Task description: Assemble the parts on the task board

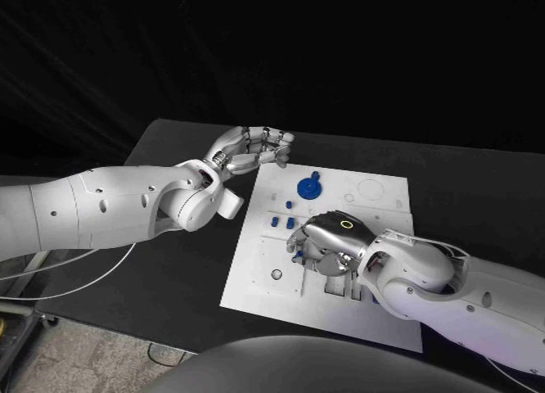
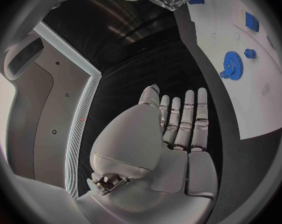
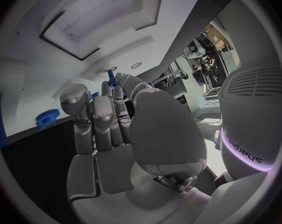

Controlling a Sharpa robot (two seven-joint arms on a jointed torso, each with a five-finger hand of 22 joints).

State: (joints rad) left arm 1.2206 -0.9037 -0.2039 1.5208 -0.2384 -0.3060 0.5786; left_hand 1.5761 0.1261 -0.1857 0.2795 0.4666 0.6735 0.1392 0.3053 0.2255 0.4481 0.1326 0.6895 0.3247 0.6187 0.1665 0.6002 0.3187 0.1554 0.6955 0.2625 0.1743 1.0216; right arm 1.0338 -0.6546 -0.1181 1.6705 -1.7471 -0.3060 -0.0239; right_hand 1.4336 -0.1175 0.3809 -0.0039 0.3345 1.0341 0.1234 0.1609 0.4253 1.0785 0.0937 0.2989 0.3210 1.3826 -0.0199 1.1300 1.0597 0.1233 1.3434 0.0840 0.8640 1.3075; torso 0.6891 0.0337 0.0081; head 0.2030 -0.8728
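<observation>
The white task board (image 1: pixel 385 209) lies in the middle of the black table. On its far part stands a blue gear (image 1: pixel 308 188) (image 2: pixel 232 64) (image 3: pixel 46 118), with a small blue knob (image 1: pixel 317 175) (image 2: pixel 250 53) beside it. Two small blue blocks (image 1: pixel 282 221) sit near the board's left side. My right hand (image 1: pixel 331 241) (image 3: pixel 110 119) hovers low over the board's middle, its fingers curled down, and pinches a thin blue peg (image 3: pixel 110 76) at its fingertips. My left hand (image 1: pixel 251 149) (image 2: pixel 178 129) hangs by the board's far left corner, fingers partly curled, holding nothing.
The board has several empty holes and recesses, among them round ones (image 1: pixel 371 188) at its far right and a slot near its front. Black table (image 1: pixel 178 270) surrounds the board on the left and far side. My left forearm (image 1: pixel 119 209) lies left of the board.
</observation>
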